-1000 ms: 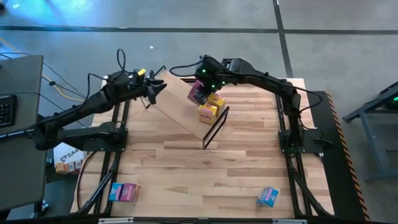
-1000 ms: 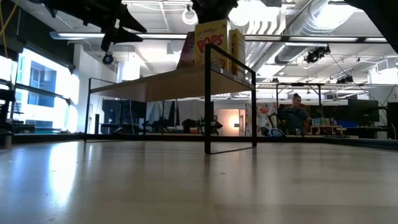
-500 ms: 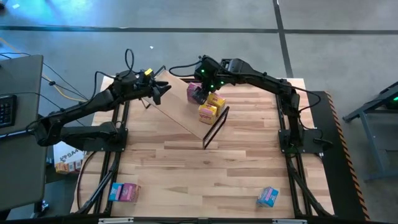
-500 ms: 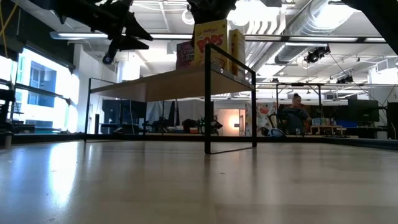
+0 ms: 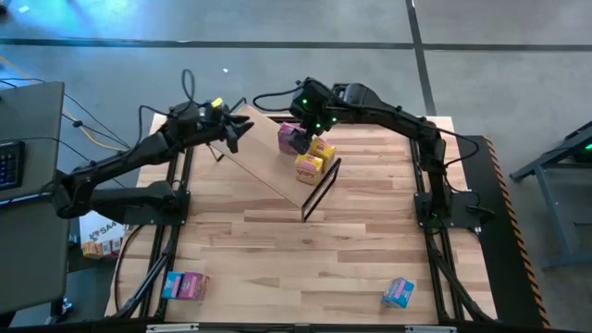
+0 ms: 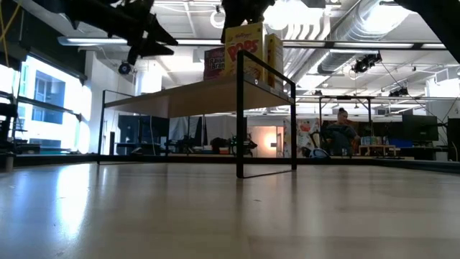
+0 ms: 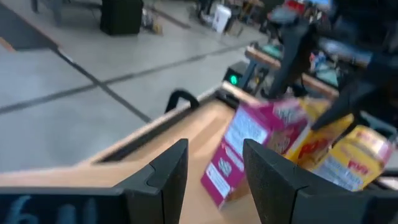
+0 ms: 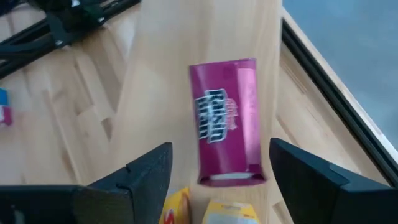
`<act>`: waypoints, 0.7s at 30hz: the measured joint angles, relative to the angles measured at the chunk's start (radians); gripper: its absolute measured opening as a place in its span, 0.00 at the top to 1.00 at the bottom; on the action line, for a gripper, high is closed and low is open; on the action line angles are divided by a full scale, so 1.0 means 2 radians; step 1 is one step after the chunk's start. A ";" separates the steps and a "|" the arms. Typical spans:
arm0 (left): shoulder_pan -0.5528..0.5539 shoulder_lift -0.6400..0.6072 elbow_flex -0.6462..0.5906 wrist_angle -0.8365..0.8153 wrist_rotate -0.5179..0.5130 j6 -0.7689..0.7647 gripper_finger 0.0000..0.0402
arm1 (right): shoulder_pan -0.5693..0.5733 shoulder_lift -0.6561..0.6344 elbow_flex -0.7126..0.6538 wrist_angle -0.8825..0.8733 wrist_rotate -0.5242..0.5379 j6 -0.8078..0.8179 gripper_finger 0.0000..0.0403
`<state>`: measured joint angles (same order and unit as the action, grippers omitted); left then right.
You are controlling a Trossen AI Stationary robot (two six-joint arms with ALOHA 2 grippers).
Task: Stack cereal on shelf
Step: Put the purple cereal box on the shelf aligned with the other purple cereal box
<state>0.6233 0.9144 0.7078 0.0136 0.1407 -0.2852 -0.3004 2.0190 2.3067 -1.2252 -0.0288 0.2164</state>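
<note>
I see the shelf [image 5: 277, 166] set slantwise on the far half of the table [image 5: 314, 250]: a pale plywood board on a thin black wire frame. From the low view it reads as a flat plank [image 6: 194, 97] with boxes standing at its near-right end.

A magenta box [image 5: 291, 137] stands on the board, with 2 yellow boxes just beside it: 1 [image 5: 321, 150] next to it and 1 [image 5: 309, 166] nearer the frame's end. In the right wrist view the magenta box [image 8: 227, 121] sits free on the plywood, white lettering on its face, the tops of both yellow boxes cut off by the picture's edge.

The right gripper [image 5: 305, 122] hangs just over the magenta box with its fingers [image 8: 140, 177] spread wide on either side and touching nothing.

The left gripper [image 5: 236, 131] hovers above the shelf's far-left end, empty. Its fingers [image 7: 165, 171] stand parted with a clear gap between them, and through that gap I get the magenta box [image 7: 255, 149] blurred, its print unreadable.

Off the shelf, a blue and pink pair [image 5: 185, 286] lies at the table's near-left corner; I cannot tell whether that is 1 box or 2. A light blue box [image 5: 399, 293] lies near the near-right edge.

In the low view the right gripper is mostly cut off at the top.
</note>
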 joint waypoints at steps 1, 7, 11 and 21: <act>0.003 -0.009 0.000 0.000 0.000 0.000 0.63 | 0.000 0.000 0.005 -0.004 -0.005 -0.006 0.36; 0.014 -0.061 0.000 -0.012 0.000 -0.012 0.63 | 0.000 -0.015 0.015 -0.019 -0.014 -0.030 0.36; 0.012 -0.094 0.000 -0.033 0.022 -0.032 0.63 | 0.002 -0.041 0.010 -0.052 -0.003 -0.039 0.36; -0.068 -0.147 -0.061 0.049 0.029 -0.133 0.63 | 0.045 -0.083 0.009 -0.145 0.062 -0.015 0.36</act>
<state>0.4868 0.6195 0.5865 0.1110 0.1987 -0.5504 -0.2112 1.8527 2.3249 -1.5142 0.0955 0.1856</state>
